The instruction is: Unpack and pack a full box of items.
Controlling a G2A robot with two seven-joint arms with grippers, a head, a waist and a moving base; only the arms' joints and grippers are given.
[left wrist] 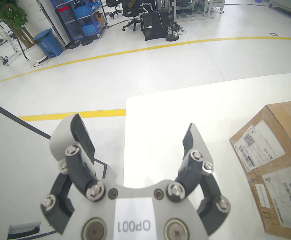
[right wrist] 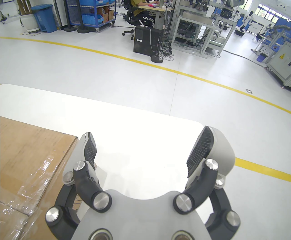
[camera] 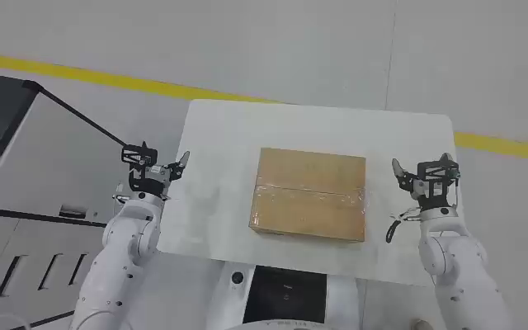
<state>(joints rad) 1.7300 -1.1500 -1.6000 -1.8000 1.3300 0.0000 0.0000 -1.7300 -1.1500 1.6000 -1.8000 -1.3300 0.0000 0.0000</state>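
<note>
On the white surface (camera: 223,132) a taped cardboard box (camera: 309,192) sits closed. My left pincer (camera: 162,155) and right pincer (camera: 421,163) hang beside it, both spread open.

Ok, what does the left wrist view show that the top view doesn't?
The left wrist view adds the labels on the side of the box, plus a cart of blue bins and a potted plant in the room behind. The top view adds the right gripper, open and apart from the box, and the tape seam across the box's closed top. Both show the box on the table, the open left gripper and the yellow floor line.
</note>
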